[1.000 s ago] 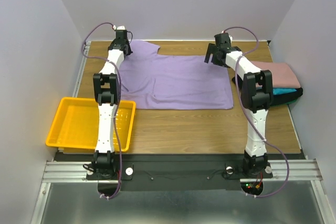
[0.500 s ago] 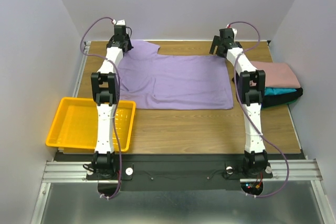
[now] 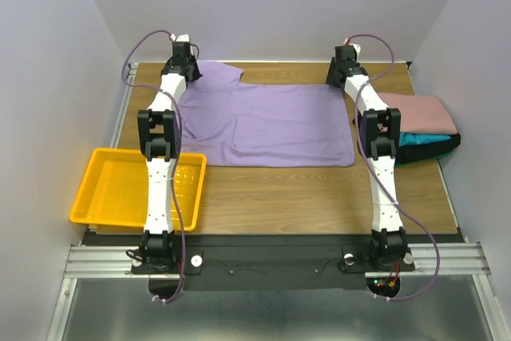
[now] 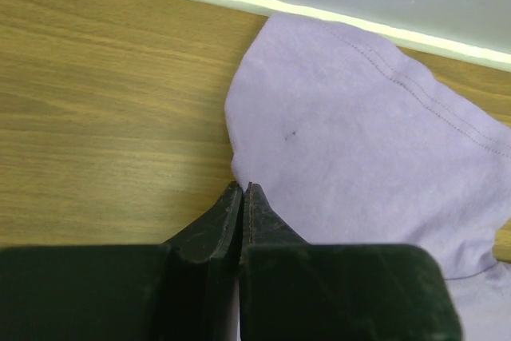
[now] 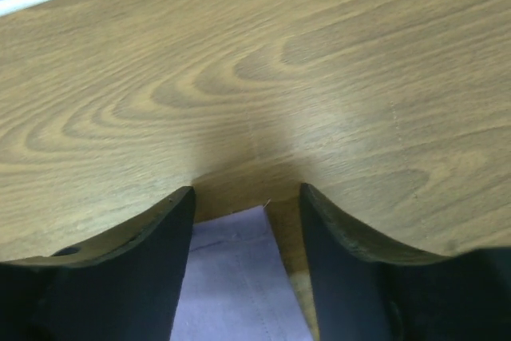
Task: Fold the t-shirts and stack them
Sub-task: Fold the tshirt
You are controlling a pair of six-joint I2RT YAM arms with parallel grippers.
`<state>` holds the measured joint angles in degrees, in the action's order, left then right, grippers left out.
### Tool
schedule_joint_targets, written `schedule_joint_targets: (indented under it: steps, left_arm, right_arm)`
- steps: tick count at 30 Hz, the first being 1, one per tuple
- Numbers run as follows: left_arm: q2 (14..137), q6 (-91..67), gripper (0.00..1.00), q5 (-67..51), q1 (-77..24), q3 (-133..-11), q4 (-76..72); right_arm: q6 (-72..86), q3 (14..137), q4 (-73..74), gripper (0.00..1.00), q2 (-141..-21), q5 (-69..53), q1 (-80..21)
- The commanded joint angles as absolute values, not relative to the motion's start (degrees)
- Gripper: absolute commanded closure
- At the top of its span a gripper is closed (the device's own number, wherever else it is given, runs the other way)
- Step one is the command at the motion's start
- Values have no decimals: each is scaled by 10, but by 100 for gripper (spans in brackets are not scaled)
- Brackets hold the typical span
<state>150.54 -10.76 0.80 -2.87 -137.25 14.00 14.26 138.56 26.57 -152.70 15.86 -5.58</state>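
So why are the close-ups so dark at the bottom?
Top view: soft, even light on the table, hardly any shadows. Left wrist view: the shut left tool fills the bottom in black; the purple shirt looks sharp. Right wrist view: the right tool shadows the wood between its fingers.

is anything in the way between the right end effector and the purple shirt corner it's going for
Nothing visible stands between them. The right end effector is open, its fingers on either side of the far right corner of the lavender-purple cloth t-shirt, low over the wooden table.
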Motion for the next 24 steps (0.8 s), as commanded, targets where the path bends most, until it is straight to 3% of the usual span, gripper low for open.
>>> schedule_joint_targets:
  steps: [1, 3, 6, 7, 9, 10, 17, 24]
  left_arm:
    - [1444, -109, 100, -16, -18, -1361, 116]
    - [1441, -105, 100, -23, -18, -1354, 109]
    - [1439, -112, 100, -27, -18, -1349, 107]
    - [1437, -112, 100, -38, -18, -1349, 107]
    - [1434, -114, 100, -43, -18, -1346, 102]
    - [1428, -114, 100, -45, -18, -1343, 99]
    - [1394, -113, 100, -33, -18, -1309, 79]
    - [1314, -127, 100, -25, -18, -1154, -19]
  right_arm:
    - [143, 1397, 222, 47, -1541, 126, -54]
    - [141, 1400, 214, 50, -1544, 125, -54]
    - [133, 1399, 210, 64, -1548, 130, -54]
    - [126, 1397, 210, 74, -1545, 134, -54]
    - [116, 1393, 207, 85, -1542, 133, -53]
    - [107, 1393, 205, 98, -1538, 130, -54]
    - [85, 1361, 198, 100, -1491, 106, -54]
    - [80, 1265, 190, 100, -1411, 108, -54]
